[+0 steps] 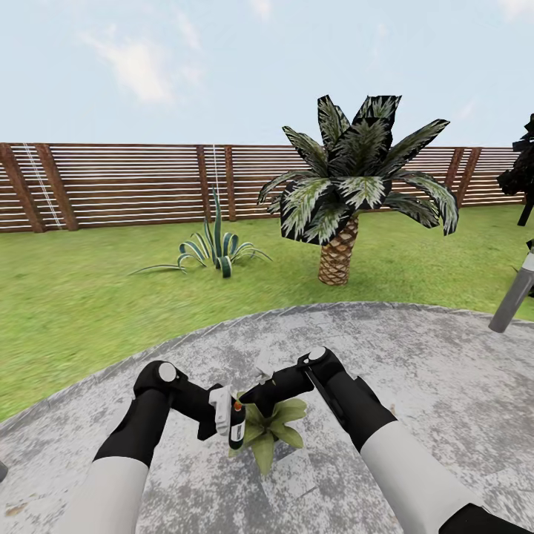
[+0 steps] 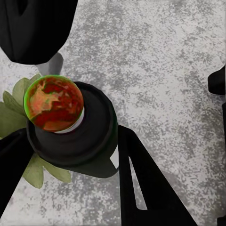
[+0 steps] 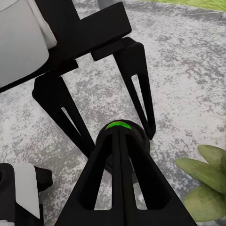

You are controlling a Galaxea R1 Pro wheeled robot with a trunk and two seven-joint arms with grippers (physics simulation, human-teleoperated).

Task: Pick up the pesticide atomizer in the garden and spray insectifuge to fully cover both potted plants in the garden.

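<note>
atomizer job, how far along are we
Pickup looks done: the left gripper holds the slim black cylindrical atomizer upright. In hand: it sits beside the low green-leaved potted plant on the grey paved patch. No spray visible; a second plant remains.

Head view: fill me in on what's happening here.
On the round grey paved patch in a fenced garden, the left gripper holds the pesticide atomizer upright, right beside a small potted plant. The right gripper hangs just above the same plant, its fingers pressed together with nothing between them. A palm and an agave stand on the lawn behind.
</note>
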